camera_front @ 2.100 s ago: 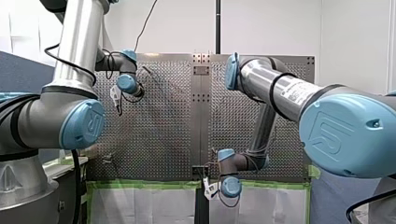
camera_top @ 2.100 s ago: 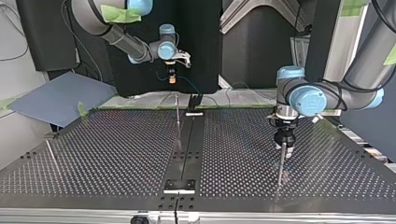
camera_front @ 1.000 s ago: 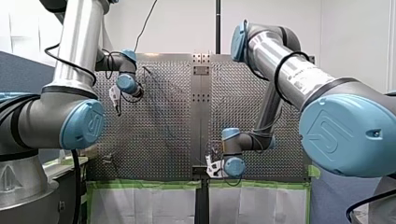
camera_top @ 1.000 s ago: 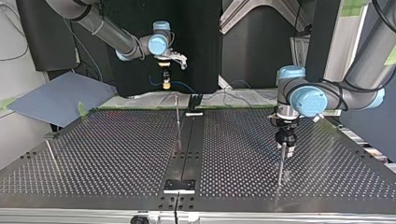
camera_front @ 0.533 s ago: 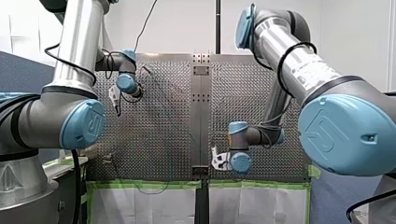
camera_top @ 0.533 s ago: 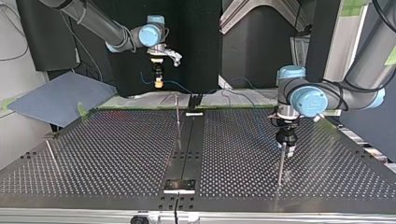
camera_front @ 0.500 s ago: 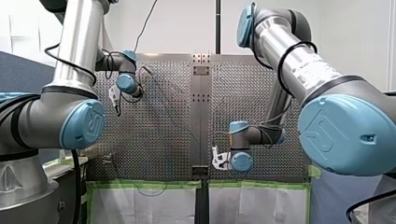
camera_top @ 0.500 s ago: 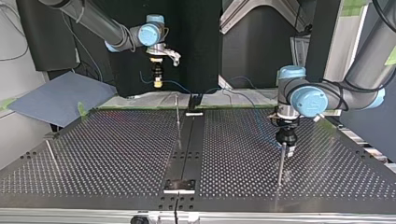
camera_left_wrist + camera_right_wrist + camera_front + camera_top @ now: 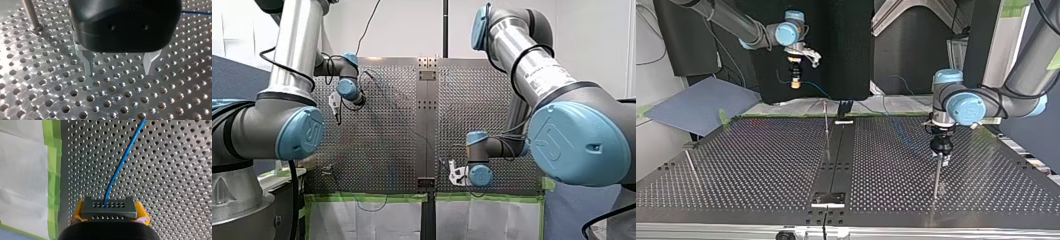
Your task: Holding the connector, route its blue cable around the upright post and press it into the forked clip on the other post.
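So, reading the top view from its left: my right tool (image 9: pixel 795 79) hangs above the far edge of the desk (image 9: pixel 761 165), and the right wrist view shows its yellow pads (image 9: pixel 75 215) clamped on either side of the dark connector (image 9: pixel 108 208). That part of the job I count as done. The blue cable (image 9: pixel 120 164) leaves the connector's face and runs free over the desk; I see it touching no post. Toward the middle stands a thin upright post (image 9: pixel 826 131), well apart from the connector, with nothing wrapped round it. At the right, my left tool (image 9: pixel 118 72) hovers low beside a second post (image 9: pixel 936 176), its metal fingers (image 9: pixel 150 62) apart and gripping nothing. Whether that second post carries the forked clip is too small for me to tell. By my reckoning the routing has not yet begun: the loop round the upright post and the press into the clip are both left to do.
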Robot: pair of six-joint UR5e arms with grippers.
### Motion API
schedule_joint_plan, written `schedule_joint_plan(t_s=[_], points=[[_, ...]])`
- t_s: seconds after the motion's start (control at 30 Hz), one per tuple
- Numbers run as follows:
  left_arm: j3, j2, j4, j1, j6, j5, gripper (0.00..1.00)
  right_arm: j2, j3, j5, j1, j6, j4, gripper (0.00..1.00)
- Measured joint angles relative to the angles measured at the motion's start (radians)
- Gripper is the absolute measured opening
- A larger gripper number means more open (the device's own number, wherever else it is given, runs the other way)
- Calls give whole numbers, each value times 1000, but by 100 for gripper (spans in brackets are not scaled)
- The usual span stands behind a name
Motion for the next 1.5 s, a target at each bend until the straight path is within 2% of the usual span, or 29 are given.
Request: schedule_joint_plan(t_s=[0.33,0.47,0.63,0.8,0.97,1.27,1.5], points=[[0,5,-68,-15,-8,1,100,0,0,-17,-24,-1,-17,0],[-2,17,-100,-14,-42,1,100,0,0,-34,-31,-3,-21,0],[-23,51,-110,-7,-90,0,100,0,0,-53,-37,-4,-24,0],[-47,101,-107,-1,-143,2,100,0,0,-59,-41,-5,-24,0],[-56,153,-145,3,-179,1,100,0,0,-65,-43,-4,-26,0],[-105,228,-171,20,-181,0,100,0,0,-70,-43,-5,-25,0],[-137,292,-193,41,-150,-18,100,0,0,-71,-44,-5,-21,0]])
